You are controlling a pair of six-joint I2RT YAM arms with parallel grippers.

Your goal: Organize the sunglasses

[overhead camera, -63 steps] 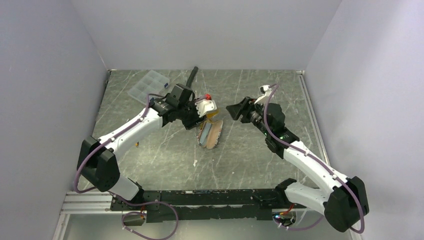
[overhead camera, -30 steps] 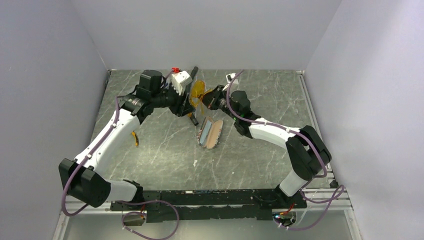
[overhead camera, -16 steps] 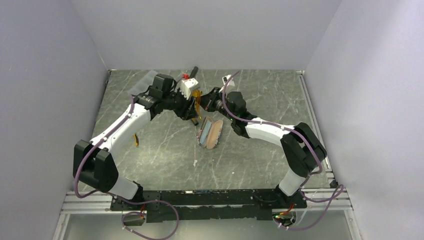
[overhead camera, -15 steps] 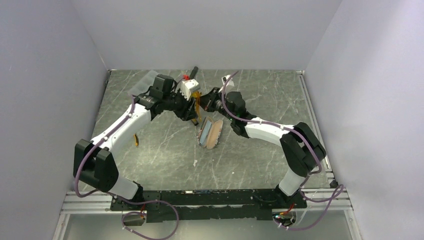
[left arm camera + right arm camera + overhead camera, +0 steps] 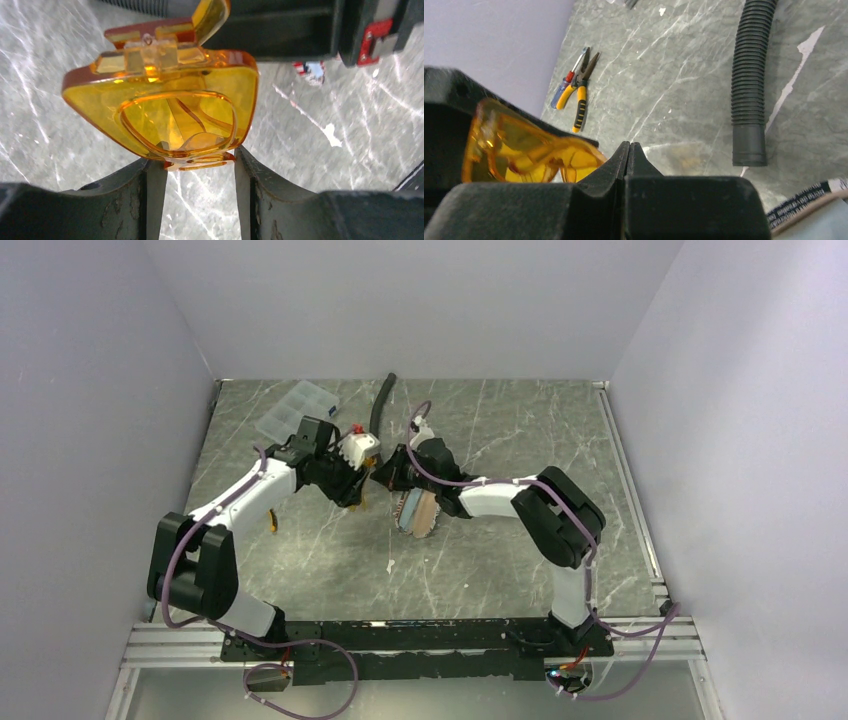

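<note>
Amber sunglasses (image 5: pixel 165 105) fill the left wrist view, folded, with their lower edge wedged between my left gripper's (image 5: pixel 196 172) two fingers; that gripper is shut on them. In the top view the left gripper (image 5: pixel 362 482) hangs just left of an open glasses case (image 5: pixel 420 512) that lies on the table. My right gripper (image 5: pixel 387 474) sits tip to tip with it, jaws shut with nothing between them (image 5: pixel 627 146). In the right wrist view the sunglasses (image 5: pixel 524 152) show just left of the shut tips.
A black ribbed hose (image 5: pixel 381 400) lies at the back centre, also seen as the hose (image 5: pixel 749 90) beyond the right fingers. A clear compartment box (image 5: pixel 296 410) is back left. Yellow-handled pliers (image 5: pixel 580 95) lie near the left wall.
Both grippers have come down and nearer, from the back middle to just left of the open case. The left still holds the sunglasses; the right has shut beside them.
</note>
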